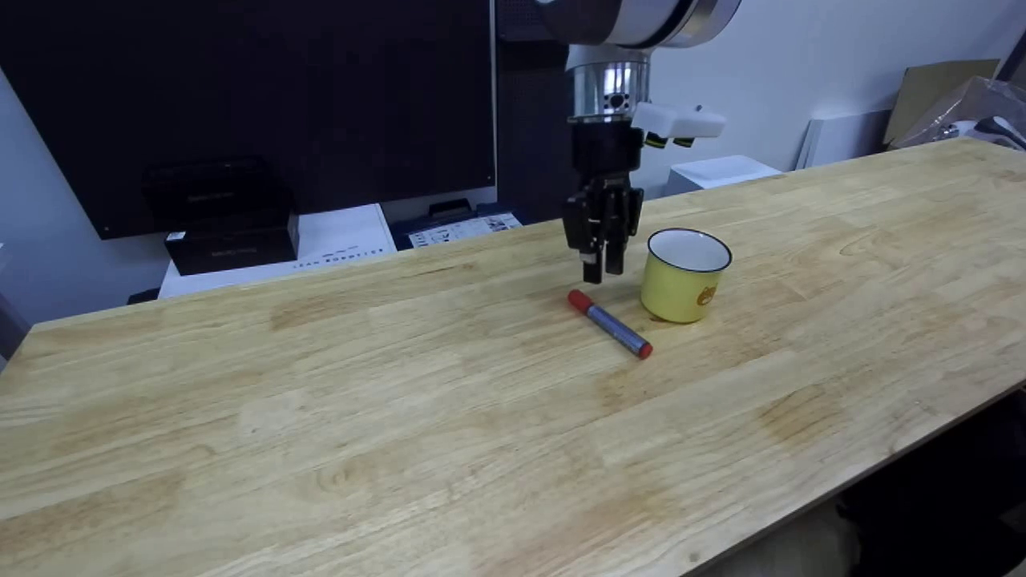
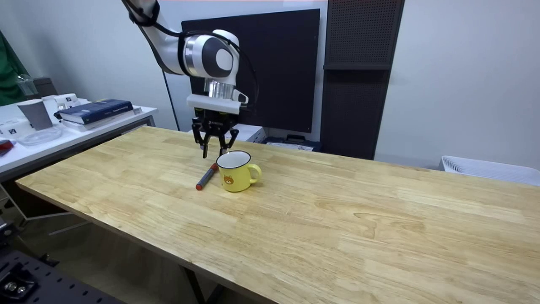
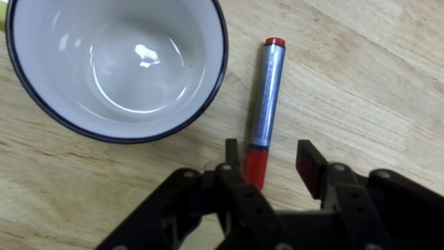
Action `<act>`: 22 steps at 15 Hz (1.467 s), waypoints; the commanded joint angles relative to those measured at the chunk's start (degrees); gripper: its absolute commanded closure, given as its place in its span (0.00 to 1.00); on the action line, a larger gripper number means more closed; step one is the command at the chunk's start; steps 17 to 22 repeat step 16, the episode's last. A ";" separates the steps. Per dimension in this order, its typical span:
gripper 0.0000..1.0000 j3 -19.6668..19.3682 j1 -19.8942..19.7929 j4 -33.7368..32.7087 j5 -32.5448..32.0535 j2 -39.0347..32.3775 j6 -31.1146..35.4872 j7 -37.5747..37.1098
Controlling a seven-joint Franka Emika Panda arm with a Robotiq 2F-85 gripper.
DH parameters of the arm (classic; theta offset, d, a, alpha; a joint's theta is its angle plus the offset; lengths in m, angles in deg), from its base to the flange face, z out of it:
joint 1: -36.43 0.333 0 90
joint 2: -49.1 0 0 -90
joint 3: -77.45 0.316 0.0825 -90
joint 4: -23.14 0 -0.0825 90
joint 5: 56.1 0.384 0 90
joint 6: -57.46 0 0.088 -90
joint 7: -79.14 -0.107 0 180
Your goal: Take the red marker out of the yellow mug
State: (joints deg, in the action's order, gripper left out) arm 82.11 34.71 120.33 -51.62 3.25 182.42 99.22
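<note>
The red marker (image 1: pixel 613 326) lies flat on the wooden table, outside the mug. It has a red cap, a silver-blue barrel and a red end, and it also shows in an exterior view (image 2: pixel 206 177) and the wrist view (image 3: pixel 267 93). The yellow mug (image 1: pixel 675 290) stands upright beside it, with a dark rim and a white inside. Its handle shows in an exterior view (image 2: pixel 254 172). In the wrist view the mug (image 3: pixel 104 129) holds nothing. My gripper (image 1: pixel 603 271) points down above the table near the cap end. It is open and empty; in the wrist view the cap appears between its fingers (image 3: pixel 269 156).
The wooden table (image 1: pixel 361 417) has its front edge towards the cameras. A white side table (image 2: pixel 84 135) with a blue book (image 2: pixel 95 110) and a grey cup (image 2: pixel 36 114) stands beyond one end. White boxes (image 1: pixel 717 171) and a dark panel (image 1: pixel 256 96) are behind the table.
</note>
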 commanded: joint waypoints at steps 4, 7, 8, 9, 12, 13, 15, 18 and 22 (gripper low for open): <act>0.02 -0.27 0.40 -3.12 -2.10 -1.15 -0.96 -1.61; 0.00 -2.09 2.78 -2.27 -7.55 -0.09 2.14 -2.37; 0.00 -3.33 4.22 -1.78 -10.68 0.37 3.97 -3.35; 0.00 -4.19 5.17 -1.49 -13.16 0.62 5.57 -4.29; 0.00 -5.84 7.17 0.04 -18.28 1.71 11.53 -7.69; 0.00 -5.97 7.46 0.10 -18.97 1.75 12.78 -8.34; 0.00 -4.25 6.22 0.52 -16.80 2.27 14.10 -8.25; 0.00 -3.72 5.81 0.84 -16.28 2.52 14.79 -7.56; 0.00 -3.72 5.81 0.84 -16.28 2.52 14.79 -7.56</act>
